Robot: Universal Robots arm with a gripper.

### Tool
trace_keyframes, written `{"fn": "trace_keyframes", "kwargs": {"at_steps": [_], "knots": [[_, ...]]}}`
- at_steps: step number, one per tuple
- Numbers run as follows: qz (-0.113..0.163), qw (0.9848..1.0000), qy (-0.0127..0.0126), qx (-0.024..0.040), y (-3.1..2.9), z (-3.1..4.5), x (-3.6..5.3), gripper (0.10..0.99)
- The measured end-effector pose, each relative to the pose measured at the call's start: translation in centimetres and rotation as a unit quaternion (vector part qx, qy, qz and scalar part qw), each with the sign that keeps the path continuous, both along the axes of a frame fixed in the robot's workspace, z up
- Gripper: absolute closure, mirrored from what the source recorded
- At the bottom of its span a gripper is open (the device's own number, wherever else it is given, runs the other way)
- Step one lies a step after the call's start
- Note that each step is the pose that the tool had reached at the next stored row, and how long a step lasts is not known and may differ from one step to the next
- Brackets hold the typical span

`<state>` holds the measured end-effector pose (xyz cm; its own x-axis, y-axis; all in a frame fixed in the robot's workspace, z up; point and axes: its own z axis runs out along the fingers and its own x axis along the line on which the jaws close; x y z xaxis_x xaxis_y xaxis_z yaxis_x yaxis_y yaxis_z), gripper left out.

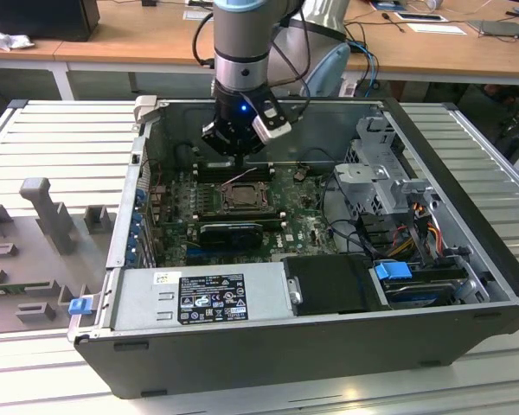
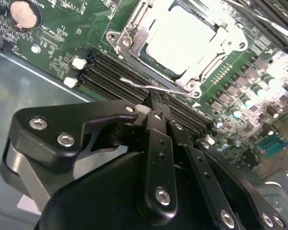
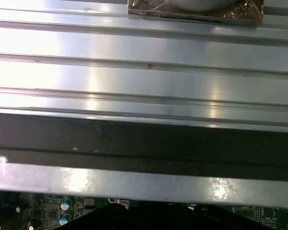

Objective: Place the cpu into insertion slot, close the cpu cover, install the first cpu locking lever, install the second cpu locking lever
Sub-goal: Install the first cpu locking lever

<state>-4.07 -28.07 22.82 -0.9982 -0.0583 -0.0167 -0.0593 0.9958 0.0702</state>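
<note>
So here's where we're at: the black gripper is down inside the open dark grey computer case, sitting just above centre of the exterior view, right over the green motherboard. In the second wrist view the gripper has its jaws pinched together on a thin silvery wire locking lever that runs along the edge of the socket, next to the rows of black memory slots.

The cpu, a pale silvery-beige square chip, is already sitting in the socket, top centre of the second wrist view. The cpu cover, a thin silvery-grey metal frame plate, lies down around it, with the chip showing through its big square opening. In the exterior view the socket is just below the gripper, a bit left of centre.

Other stuff we can see: a silver power supply box with a black label along the lower part of the case, and a blue plastic clip to the exterior view's right. The case rests on a ribbed grey metal counter; the first wrist view shows those same ribs.
</note>
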Motion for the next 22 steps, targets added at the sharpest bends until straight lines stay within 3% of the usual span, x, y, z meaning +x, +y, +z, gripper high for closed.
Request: {"fn": "trace_keyframes", "kwargs": {"at_steps": [6, 22], "knots": [[0.0, 1.0, 0.0, -0.0012, 0.07, -0.28, 0.93, 0.98], [0.0, 1.0, -0.0002, -0.0037, 0.06, -1.7, 1.95, 0.98]]}}
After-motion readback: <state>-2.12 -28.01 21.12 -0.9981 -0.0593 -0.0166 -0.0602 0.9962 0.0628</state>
